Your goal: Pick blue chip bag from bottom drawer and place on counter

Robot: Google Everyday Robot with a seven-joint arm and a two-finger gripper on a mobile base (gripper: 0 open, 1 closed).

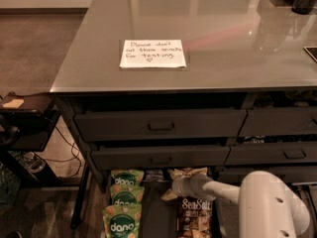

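Claw point(172, 187) in btm drawer point(153, 216), grip state unclear, 3 green bags point(122, 207), 2 SeaSalt bags point(194, 214), 1 blue chip bag point(154, 174).

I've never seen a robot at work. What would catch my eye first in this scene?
Probably the white handwritten note lying on the glossy grey counter. Next comes the robot's bulky white arm at lower right, with its gripper low in the open bottom drawer, next to a SeaSalt bag. Bright green snack bags line the drawer's left side.
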